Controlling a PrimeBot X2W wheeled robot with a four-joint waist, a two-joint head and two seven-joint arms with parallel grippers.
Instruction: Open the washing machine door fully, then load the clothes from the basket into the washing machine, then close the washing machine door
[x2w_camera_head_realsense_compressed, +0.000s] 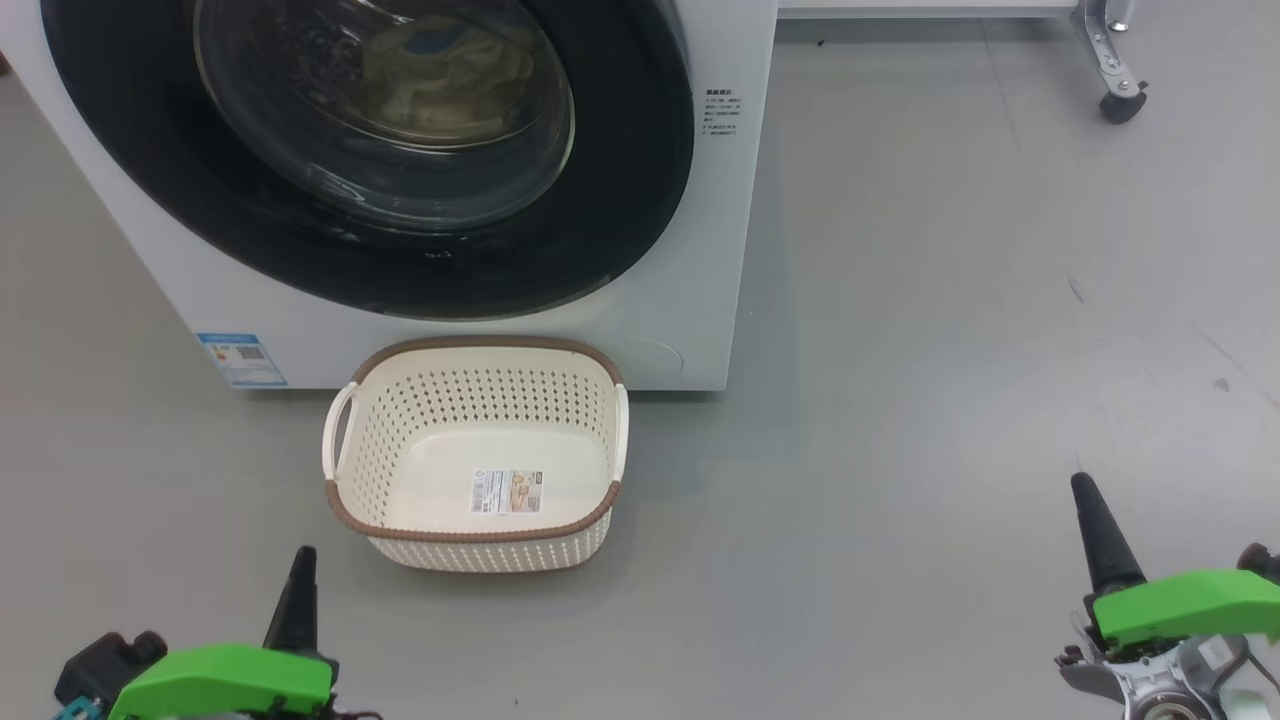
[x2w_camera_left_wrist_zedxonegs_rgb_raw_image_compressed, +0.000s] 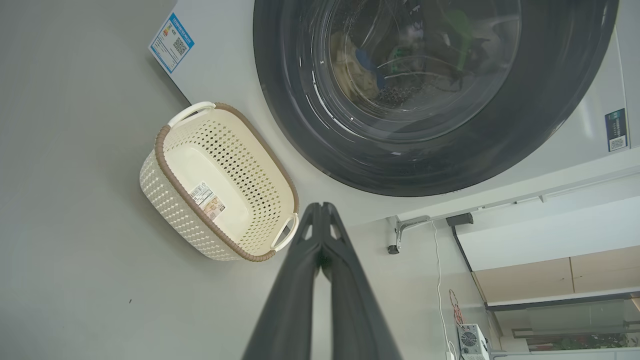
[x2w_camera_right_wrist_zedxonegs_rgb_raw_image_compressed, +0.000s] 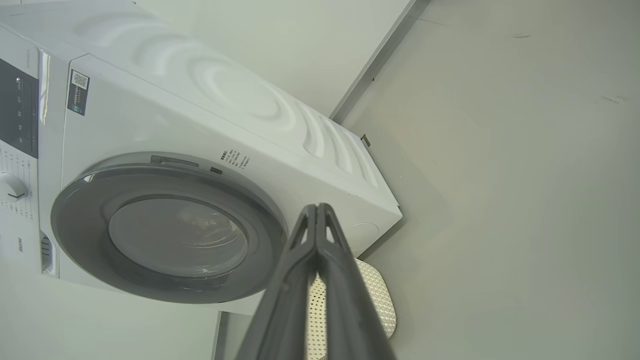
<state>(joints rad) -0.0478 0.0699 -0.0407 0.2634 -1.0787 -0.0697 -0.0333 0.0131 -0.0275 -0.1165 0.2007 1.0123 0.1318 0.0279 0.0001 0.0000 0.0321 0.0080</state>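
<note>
Head view: washing machine door (x2w_camera_head_realsense_compressed: 400, 215) closed

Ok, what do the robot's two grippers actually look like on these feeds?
They match: the left gripper and right gripper each have long, dark, tapering fingers rising from a bright green cover. Close up, the fingers are dark grey with small triangular cut-outs near the tips. Silvery metal parts show under the right one's cover; a black block sits beside the left's.

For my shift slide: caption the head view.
Empty basket before the closed washing machine door, clothes inside; left gripper and right gripper shut.
</note>
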